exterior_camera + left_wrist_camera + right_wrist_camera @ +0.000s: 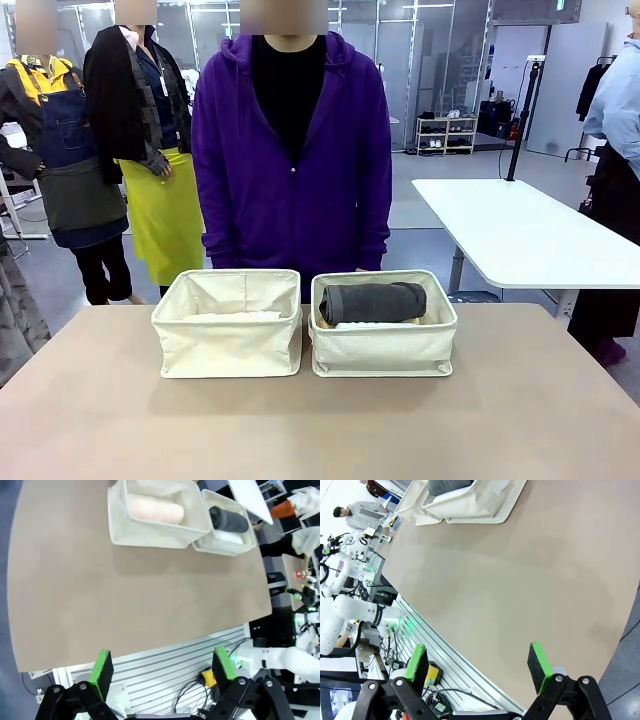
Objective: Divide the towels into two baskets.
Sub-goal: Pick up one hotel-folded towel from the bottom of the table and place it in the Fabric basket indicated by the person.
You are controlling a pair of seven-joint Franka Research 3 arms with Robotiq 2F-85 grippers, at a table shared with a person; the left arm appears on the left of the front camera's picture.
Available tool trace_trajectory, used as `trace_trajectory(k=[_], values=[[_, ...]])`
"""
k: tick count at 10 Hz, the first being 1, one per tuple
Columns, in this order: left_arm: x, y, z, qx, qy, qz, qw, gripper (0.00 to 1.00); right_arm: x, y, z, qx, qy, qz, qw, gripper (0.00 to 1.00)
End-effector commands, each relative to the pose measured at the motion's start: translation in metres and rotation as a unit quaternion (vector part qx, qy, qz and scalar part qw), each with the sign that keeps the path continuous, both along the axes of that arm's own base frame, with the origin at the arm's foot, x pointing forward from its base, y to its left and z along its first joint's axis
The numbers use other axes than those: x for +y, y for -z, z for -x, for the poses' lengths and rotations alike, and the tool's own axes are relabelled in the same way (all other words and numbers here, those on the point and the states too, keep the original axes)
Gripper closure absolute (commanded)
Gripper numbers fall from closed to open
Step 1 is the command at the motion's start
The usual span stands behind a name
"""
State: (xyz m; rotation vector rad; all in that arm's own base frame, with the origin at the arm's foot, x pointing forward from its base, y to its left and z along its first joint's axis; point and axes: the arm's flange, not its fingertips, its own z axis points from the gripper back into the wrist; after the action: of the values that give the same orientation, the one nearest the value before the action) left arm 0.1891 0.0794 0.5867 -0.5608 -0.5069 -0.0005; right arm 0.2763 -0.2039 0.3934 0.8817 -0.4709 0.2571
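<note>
Both grippers hanging wide open over the table's near edge, towels sitting in the baskets.

The left gripper [162, 672] and the right gripper [479, 665] are each spreading their green pads fully apart and holding nothing, above the near side of the tan table [320, 420]. Farther across, the two cream baskets are standing side by side, a narrow gap between them: the left basket [228, 345] is holding the peach towel [155, 510], and the right basket [383, 350] is holding the dark grey towel [373, 301] lying over something white [226, 536]. Behind them a person in a purple hoodie [292, 160] is standing at the far edge.
</note>
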Motion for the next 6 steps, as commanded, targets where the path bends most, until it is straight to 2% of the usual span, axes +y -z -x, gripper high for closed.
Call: trace_trajectory(k=[1, 6], values=[[0.0004, -0.0012, -0.0013, -0.005, 0.001, 0.014, 1.0, 0.0, 0.0013, -0.003, 0.001, -0.001, 0.005, -0.008, 1.0, 0.0], [0.0004, -0.0012, -0.0013, -0.005, 0.001, 0.014, 1.0, 0.0, 0.0013, -0.003, 0.001, -0.001, 0.005, -0.008, 1.0, 0.0]])
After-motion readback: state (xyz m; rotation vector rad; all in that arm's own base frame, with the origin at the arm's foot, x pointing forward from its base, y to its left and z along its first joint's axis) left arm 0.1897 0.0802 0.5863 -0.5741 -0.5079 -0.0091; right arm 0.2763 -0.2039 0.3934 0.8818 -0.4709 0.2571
